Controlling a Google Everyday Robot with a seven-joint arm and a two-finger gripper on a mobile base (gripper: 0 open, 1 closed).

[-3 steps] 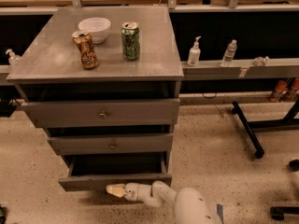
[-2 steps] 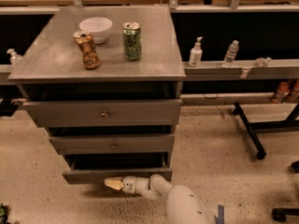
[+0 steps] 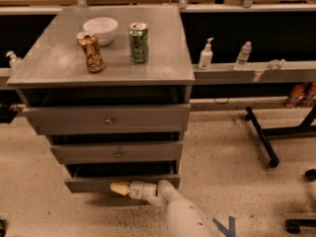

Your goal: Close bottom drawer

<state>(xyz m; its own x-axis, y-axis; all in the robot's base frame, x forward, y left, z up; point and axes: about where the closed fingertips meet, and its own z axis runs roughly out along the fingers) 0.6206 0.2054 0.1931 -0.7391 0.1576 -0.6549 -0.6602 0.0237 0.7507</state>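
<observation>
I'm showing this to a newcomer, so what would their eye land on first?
The white arm's claw sits low at the front of the bottom drawer of the grey cabinet. Next, on the cabinet top, stand a green can, a brown can and a white bowl.

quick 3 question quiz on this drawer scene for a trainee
1. True or false: the gripper is at the front panel of the bottom drawer.
2. What stands right of the white bowl? A) green can B) mug C) apple
3. Fill in: the bottom drawer is not fully ____.
Key: 1 true; 2 A; 3 closed.
</observation>
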